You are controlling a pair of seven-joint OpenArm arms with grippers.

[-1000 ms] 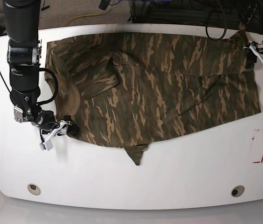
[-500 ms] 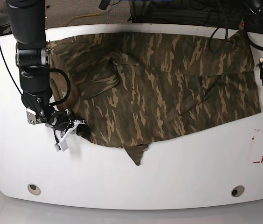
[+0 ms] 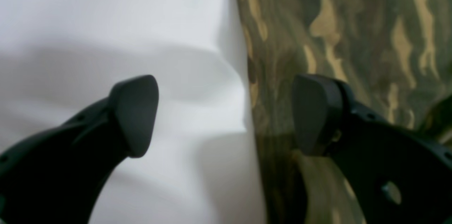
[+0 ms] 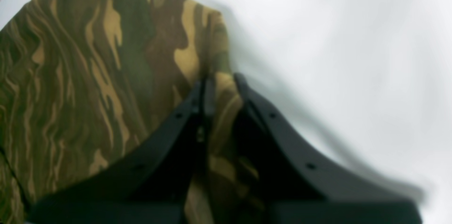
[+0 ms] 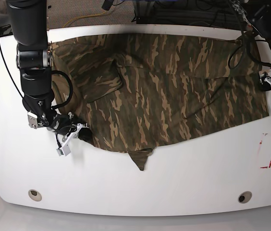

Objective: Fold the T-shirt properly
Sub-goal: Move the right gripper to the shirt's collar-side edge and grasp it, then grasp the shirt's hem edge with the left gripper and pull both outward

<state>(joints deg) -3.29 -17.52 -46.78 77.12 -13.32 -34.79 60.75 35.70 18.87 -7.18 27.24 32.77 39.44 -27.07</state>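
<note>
There is one T-shirt (image 5: 174, 86), with camouflage print, lying spread on one white table (image 5: 174, 183). Two robot arms are in the scene, one at the left side and one at the far right, so there are two grippers: the right gripper (image 5: 75, 134) and the left gripper (image 5: 268, 83). Each gripper has two black fingers (image 3: 136, 114), four in total. The table has two round holes (image 5: 35, 194) near its front edge, and one red marking (image 5: 268, 150) at the right.
</note>
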